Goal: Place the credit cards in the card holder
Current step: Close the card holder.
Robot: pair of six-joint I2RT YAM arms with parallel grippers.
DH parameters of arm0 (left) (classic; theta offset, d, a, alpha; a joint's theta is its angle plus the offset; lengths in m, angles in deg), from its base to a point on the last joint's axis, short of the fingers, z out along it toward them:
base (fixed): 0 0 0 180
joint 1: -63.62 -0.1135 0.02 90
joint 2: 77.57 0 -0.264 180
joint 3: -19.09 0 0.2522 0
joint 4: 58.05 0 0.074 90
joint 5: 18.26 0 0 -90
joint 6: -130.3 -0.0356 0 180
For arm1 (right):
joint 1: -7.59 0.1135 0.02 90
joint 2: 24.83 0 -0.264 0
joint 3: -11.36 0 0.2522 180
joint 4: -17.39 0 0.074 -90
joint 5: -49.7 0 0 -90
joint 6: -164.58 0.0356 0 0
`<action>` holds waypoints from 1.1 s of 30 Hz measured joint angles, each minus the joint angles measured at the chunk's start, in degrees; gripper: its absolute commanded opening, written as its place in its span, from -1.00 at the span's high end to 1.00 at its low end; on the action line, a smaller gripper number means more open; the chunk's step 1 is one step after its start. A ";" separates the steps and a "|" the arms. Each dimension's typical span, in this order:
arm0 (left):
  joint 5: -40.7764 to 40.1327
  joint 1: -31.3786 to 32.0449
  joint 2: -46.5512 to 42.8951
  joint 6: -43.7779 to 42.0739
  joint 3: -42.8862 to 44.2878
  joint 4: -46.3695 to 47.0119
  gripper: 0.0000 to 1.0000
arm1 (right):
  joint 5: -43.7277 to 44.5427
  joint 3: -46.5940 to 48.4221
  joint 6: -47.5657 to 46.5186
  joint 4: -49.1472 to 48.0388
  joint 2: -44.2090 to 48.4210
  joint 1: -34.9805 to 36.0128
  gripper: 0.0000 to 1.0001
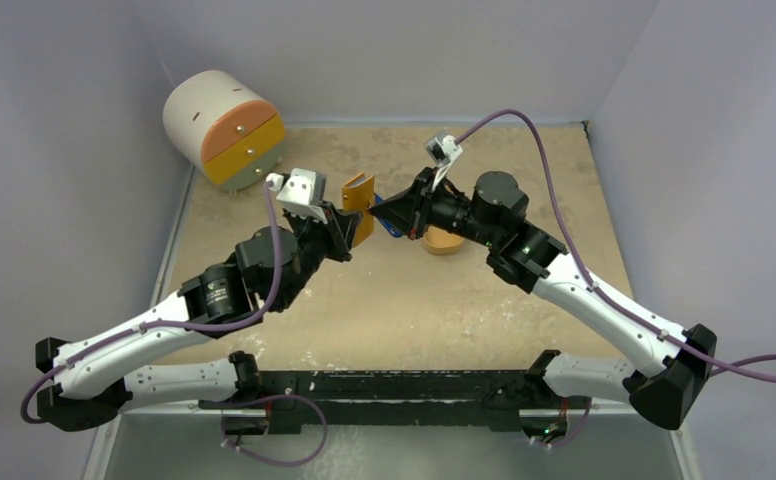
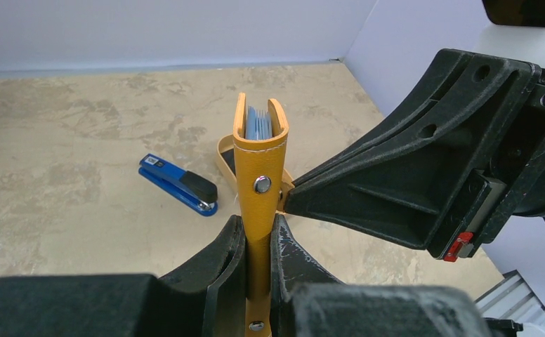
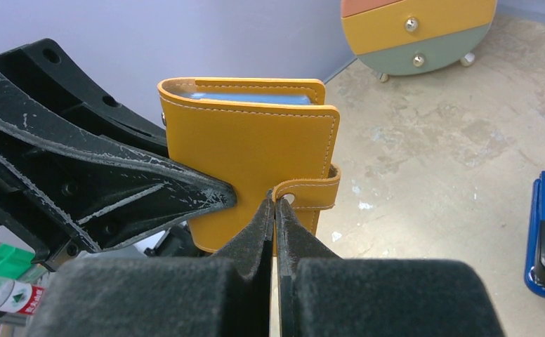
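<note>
The orange card holder stands upright above the table, its lower edge pinched in my left gripper, which is shut on it. Pale blue sleeves show in its open top. My right gripper is shut, with its tips on the end of the holder's snap strap at the side. In the top view the two grippers meet at the holder. No credit cards show plainly. A dark flat shape lies in the orange tray behind the holder.
A blue-and-black stapler lies on the table right of the holder. A round white drawer unit with orange and yellow fronts stands at the back left. The orange tray sits under the right arm. Grey walls close three sides.
</note>
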 measured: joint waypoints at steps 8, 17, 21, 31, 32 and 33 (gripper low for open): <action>-0.02 0.00 0.17 -0.37 0.00 -0.07 1.00 | -0.22 0.26 -0.39 0.76 -0.39 0.00 1.00; 0.33 -0.50 1.33 -0.35 0.00 0.04 1.00 | -0.13 0.42 -0.39 0.83 -1.18 -0.37 1.00; 0.33 -0.63 1.53 -0.37 0.00 0.33 1.00 | 0.00 0.42 -0.37 1.05 -1.07 -0.52 1.00; 0.59 -0.31 1.27 -0.35 0.00 0.83 1.00 | -0.39 -1.22 0.79 -0.22 1.18 -0.48 1.00; 0.59 -0.31 1.22 -0.35 0.00 0.83 1.00 | -0.39 -1.22 0.81 -0.24 1.22 -0.48 1.00; 0.57 -0.31 1.16 -0.35 0.00 0.83 1.00 | -0.44 -1.22 0.90 -0.33 1.22 -0.48 1.00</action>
